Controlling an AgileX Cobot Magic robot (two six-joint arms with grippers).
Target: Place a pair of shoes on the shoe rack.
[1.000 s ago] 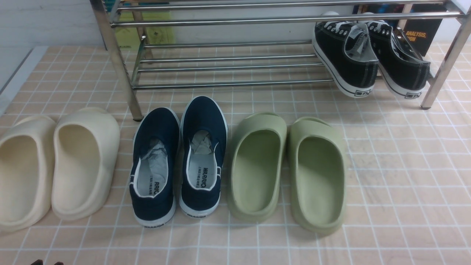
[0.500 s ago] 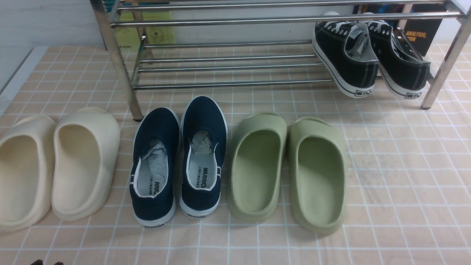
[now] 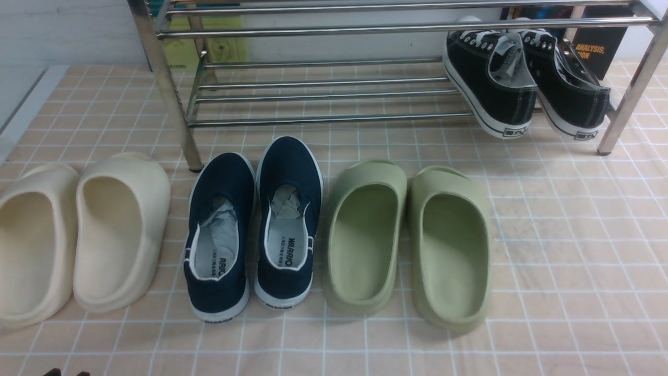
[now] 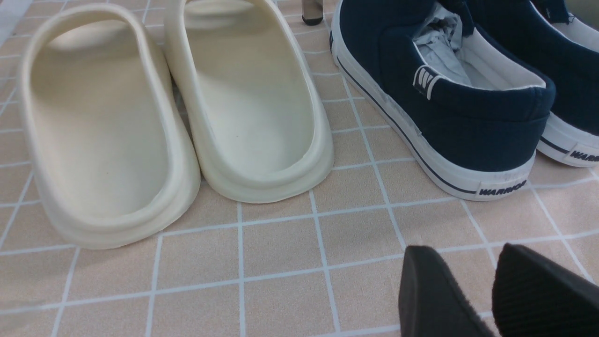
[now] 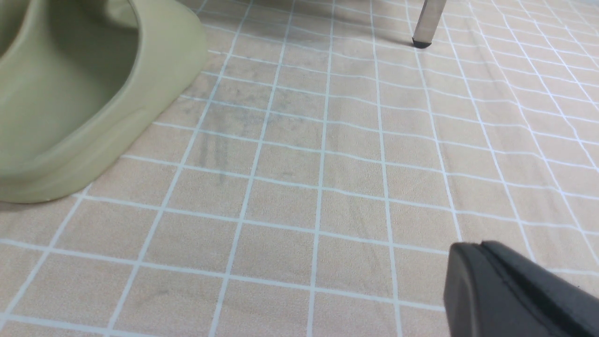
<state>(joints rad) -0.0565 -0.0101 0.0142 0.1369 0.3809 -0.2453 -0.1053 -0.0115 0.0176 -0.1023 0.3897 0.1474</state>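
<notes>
The two black canvas sneakers, one (image 3: 490, 83) beside the other (image 3: 566, 89), rest tilted on the right end of the lower tier of the chrome shoe rack (image 3: 334, 117), heels toward me and hanging over the front rail. My left gripper (image 4: 465, 262) is open and empty, low over the tiled floor, near the heel of a navy slip-on; only its tips (image 3: 66, 373) show in the front view. My right gripper (image 5: 472, 252) is shut and empty over bare tiles, beside a green slipper. The right gripper is out of the front view.
On the floor in front of the rack stand cream foam slippers (image 3: 120, 230), navy slip-ons (image 3: 222, 183) and green foam slippers (image 3: 365, 235) in a row. Rack legs show in the wrist views (image 4: 312, 11) (image 5: 426, 23). A dark book (image 3: 600, 47) stands behind the rack.
</notes>
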